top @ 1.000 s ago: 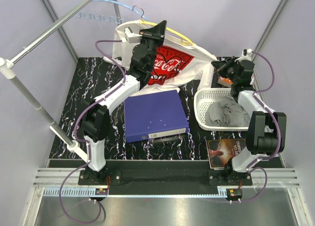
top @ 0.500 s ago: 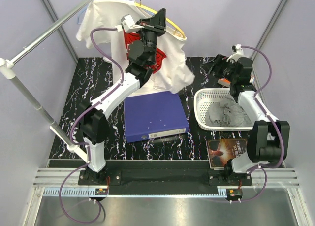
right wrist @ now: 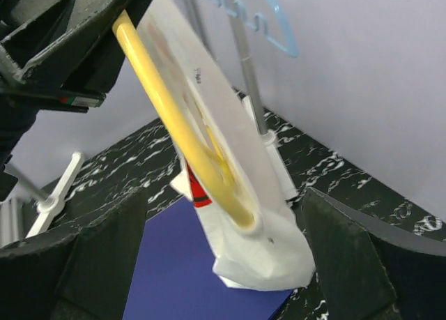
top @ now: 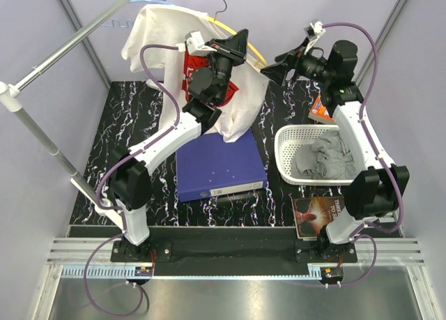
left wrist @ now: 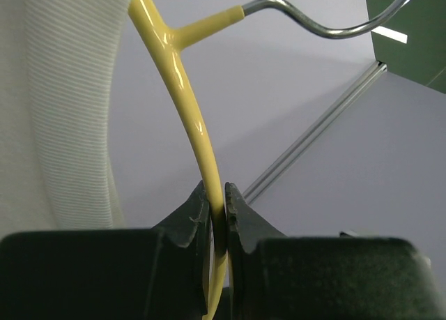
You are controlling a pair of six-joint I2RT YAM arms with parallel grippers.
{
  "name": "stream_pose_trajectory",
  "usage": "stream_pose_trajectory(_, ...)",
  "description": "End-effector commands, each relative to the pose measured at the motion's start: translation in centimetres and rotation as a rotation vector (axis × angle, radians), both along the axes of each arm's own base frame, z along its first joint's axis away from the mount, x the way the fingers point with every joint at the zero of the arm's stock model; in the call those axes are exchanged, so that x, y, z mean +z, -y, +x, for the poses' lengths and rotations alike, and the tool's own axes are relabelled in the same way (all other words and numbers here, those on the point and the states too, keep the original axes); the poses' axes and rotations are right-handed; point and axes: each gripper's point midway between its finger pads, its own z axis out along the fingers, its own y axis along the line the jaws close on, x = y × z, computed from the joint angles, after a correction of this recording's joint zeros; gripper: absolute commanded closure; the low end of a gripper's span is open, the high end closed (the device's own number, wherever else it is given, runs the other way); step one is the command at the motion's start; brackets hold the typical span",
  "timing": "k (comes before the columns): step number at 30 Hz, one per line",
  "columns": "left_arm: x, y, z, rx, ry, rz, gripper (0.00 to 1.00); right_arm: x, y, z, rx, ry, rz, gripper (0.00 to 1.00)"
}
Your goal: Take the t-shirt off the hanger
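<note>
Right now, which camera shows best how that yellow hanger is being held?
The left wrist view: its fingers pinch the yellow hanger up close. The top view shows only a yellow arc beside the t-shirt; the right wrist view shows its shirt-draped end.

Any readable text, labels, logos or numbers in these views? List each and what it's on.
Nothing reads cleanly.
White t-shirt: red print, mostly hidden, unreadable.
Dark glossy book cover: pale lettering, too small to read.
Blue ring binder: white spine label, too small to read.
Small orange box: markings blurred.
</note>
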Motion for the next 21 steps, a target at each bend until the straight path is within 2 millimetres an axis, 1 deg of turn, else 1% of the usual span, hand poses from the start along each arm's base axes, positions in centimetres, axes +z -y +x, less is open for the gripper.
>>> stream_pose_trajectory(1,6.0,-0.8,-5.4,-0.102,0.158,-0.101,1.0,-0.6,-2.2,-0.4,0.125,-0.009,-0.066,0.05)
stream_pose_trajectory(2,5.9,-0.6,-5.6,-0.12,0.156,-0.111,1.0,-1.5,-2.9,-0.3,0.138,-0.038,-0.076,0.09)
stream_pose_trajectory(4,5.4,-0.1,-5.8,-0.136,0.146,-0.108,1.0,-1.4,-3.2,-0.1,0.138,-0.027,-0.09,0.11)
stream_pose_trajectory(5,5.3,0.0,-5.9,-0.151,0.139,-0.119,1.0,-1.7,-3.2,0.1,0.134,-0.031,-0.096,0.12)
stream_pose_trajectory(6,4.8,0.3,-5.8,-0.163,0.132,-0.11,1.0,-1.9,-3.4,0.3,0.13,-0.036,-0.099,0.18)
stream_pose_trajectory(7,4.9,0.2,-6.1,-0.168,0.132,-0.111,1.0,-1.8,-3.2,0.6,0.116,-0.028,-0.105,0.21)
stream_pose_trajectory(8,4.7,0.2,-6.3,-0.179,0.127,-0.119,1.0,-2.0,-3.2,0.7,0.109,-0.034,-0.111,0.27)
stream_pose_trajectory(9,4.0,0.3,-6.3,-0.185,0.115,-0.118,1.0,-1.9,-3.1,0.9,0.101,-0.029,-0.115,0.37)
stream_pose_trajectory(10,4.1,0.4,-6.8,-0.197,0.116,-0.126,1.0,-1.7,-3.0,1.1,0.086,-0.016,-0.12,0.42)
stream_pose_trajectory(11,3.9,0.5,-6.9,-0.212,0.111,-0.135,1.0,-1.5,-2.8,1.2,0.075,-0.006,-0.125,0.49)
stream_pose_trajectory(12,3.3,0.8,-6.9,-0.224,0.105,-0.123,1.0,-1.4,-2.9,1.2,0.067,0.001,-0.127,0.71)
stream_pose_trajectory(14,3.1,0.9,-7.0,-0.235,0.093,-0.113,1.0,-0.8,-2.9,1.2,0.049,0.024,-0.126,0.9)
stream_pose_trajectory(15,2.5,1.2,-6.9,-0.235,0.072,-0.091,0.95,-1.1,-2.9,1.2,0.046,0.023,-0.126,0.99)
stream_pose_trajectory(16,2.6,1.1,-7.1,-0.237,0.073,-0.081,0.89,-0.5,-2.8,1.1,0.038,0.046,-0.123,1.0)
stream_pose_trajectory(17,2.2,1.1,-7.2,-0.237,0.07,-0.062,0.82,-0.4,-2.7,1.0,0.03,0.055,-0.123,1.0)
stream_pose_trajectory(18,1.4,1.2,-7.4,-0.243,0.062,-0.037,0.71,-0.8,-2.6,1.1,0.019,0.051,-0.126,1.0)
stream_pose_trajectory(19,1.7,0.9,-8.0,-0.244,0.076,-0.025,0.63,-0.7,-2.3,1.2,-0.008,0.055,-0.126,1.0)
stream_pose_trajectory(20,1.5,0.7,-8.2,-0.238,0.081,0.004,0.6,-0.7,-2.1,1.3,-0.018,0.056,-0.127,1.0)
stream_pose_trajectory(21,1.1,0.7,-9.0,-0.256,0.085,0.039,0.55,-0.7,-1.9,1.4,-0.038,0.056,-0.129,1.0)
